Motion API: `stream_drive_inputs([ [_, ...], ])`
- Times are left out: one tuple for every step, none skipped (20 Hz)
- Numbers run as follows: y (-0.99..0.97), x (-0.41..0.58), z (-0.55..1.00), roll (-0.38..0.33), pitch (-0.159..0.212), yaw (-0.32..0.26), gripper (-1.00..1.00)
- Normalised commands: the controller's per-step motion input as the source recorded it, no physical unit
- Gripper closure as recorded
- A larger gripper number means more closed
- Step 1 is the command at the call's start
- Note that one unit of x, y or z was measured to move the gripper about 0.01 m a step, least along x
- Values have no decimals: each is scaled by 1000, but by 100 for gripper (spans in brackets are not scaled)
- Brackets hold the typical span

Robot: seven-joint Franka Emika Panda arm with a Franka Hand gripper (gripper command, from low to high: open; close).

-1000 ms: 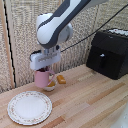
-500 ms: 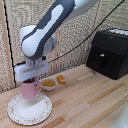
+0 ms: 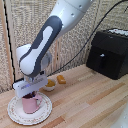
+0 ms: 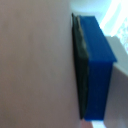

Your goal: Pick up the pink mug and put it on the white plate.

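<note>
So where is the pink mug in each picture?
Exterior view: the pink mug stands on the white platter, low on the exterior view's left, right under the claw.
Wrist view: the plain pink surface filling most of the picture is probably the mug.
Shared landmark: the claw's blue finger against it.

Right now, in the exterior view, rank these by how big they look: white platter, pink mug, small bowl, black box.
1. black box, cut by the frame edge
2. white platter
3. pink mug
4. small bowl, partly hidden by the gripper, so its rank below the mug is unsure
</note>
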Motion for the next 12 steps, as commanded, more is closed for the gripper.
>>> stream_drive_inputs([
  [0, 71, 0, -55, -218, 90, 100],
  [0, 37, 0, 0, -167, 79, -100],
  [0, 49, 66, 0, -94, 53, -100],
  [0, 120, 140, 0, -3, 71, -100],
  [-9, 131, 303, 7, 0, 62, -100],
  [0, 123, 386, 3, 32, 65, -100],
  [-80, 131, 486, 9, 59, 47, -100],
  [-71, 120, 540, 0, 49, 11, -100],
  [-151, 77, 611, 0, 43, 22, -100],
  [-100, 106, 654, 0, 60, 33, -100],
  [-91, 131, 703, 0, 59, 32, -100],
  [-86, 106, 751, 9, 49, 30, -100],
])
